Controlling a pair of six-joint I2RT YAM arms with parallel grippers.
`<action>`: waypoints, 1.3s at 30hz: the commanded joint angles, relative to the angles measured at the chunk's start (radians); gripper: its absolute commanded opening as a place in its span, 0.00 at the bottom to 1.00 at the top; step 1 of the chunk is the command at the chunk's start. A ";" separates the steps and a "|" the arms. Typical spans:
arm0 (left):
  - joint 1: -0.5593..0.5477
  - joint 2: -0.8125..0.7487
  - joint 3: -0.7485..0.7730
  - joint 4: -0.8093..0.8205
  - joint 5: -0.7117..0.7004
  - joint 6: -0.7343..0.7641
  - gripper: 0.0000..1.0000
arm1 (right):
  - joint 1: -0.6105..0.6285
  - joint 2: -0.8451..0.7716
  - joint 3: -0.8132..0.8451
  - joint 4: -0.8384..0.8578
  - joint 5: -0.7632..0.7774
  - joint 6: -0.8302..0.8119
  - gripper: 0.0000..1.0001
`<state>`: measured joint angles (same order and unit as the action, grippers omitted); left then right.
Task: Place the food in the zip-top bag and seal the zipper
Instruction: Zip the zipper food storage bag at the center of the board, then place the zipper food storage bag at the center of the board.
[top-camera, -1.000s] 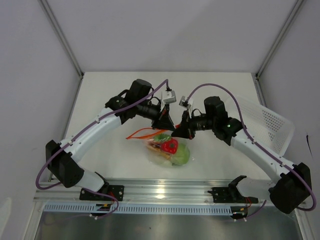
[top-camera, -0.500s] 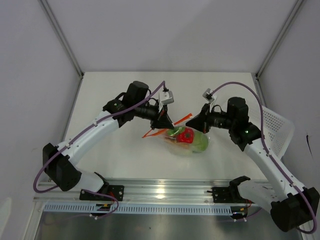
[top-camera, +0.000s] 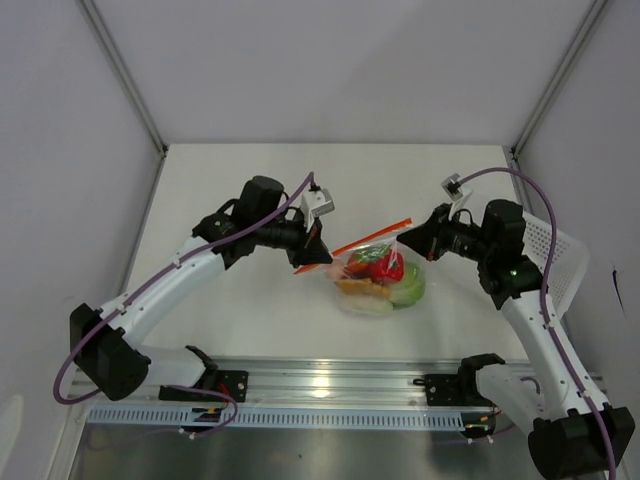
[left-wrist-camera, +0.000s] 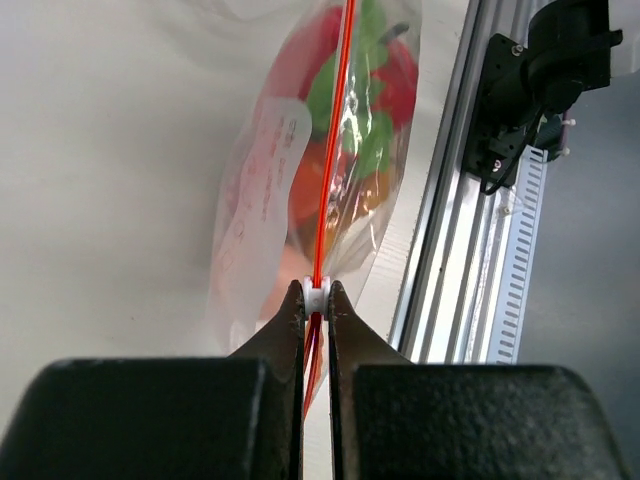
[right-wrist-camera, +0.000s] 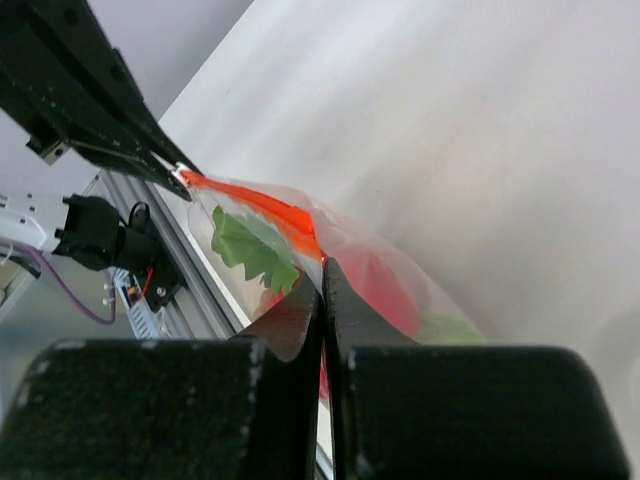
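The clear zip-top bag (top-camera: 383, 290) hangs from both grippers above the table with the food inside: a red pepper (top-camera: 386, 266), a green round fruit (top-camera: 410, 287) and an orange-yellow piece (top-camera: 352, 287). The red-orange zipper (top-camera: 360, 243) is stretched taut between both grippers. My left gripper (top-camera: 316, 256) is shut on the white slider (left-wrist-camera: 316, 293) at the strip's left end. My right gripper (top-camera: 404, 238) is shut on the strip's right end (right-wrist-camera: 322, 262). In the left wrist view the zipper (left-wrist-camera: 332, 150) runs straight away from the jaws over the bag (left-wrist-camera: 262, 190). The radish and pink food are not distinguishable.
A white perforated basket (top-camera: 548, 250) stands at the table's right edge behind the right arm. The aluminium rail (top-camera: 330, 378) runs along the near edge, close below the bag. The left gripper's fingertips (right-wrist-camera: 178, 176) show in the right wrist view.
The two grippers, close together a second ago, have drawn apart along the zipper. The right gripper moved right and the bag shifted right with it; the strip now lies straight.
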<state>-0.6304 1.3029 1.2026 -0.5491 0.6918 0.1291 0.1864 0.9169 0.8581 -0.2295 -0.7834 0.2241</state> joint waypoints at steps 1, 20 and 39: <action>0.017 -0.068 -0.049 -0.049 -0.070 -0.055 0.01 | -0.053 -0.039 -0.010 0.055 0.076 0.047 0.00; 0.018 -0.286 -0.132 -0.187 -0.451 -0.295 0.01 | -0.082 -0.082 -0.027 0.004 0.099 0.078 0.00; 0.142 -0.140 -0.066 -0.064 -0.410 -0.554 0.37 | 0.157 0.453 0.274 -0.226 0.265 0.280 0.00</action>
<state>-0.5488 1.1191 1.1179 -0.6781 0.2390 -0.3492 0.3752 1.3109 1.0649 -0.4652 -0.5362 0.4435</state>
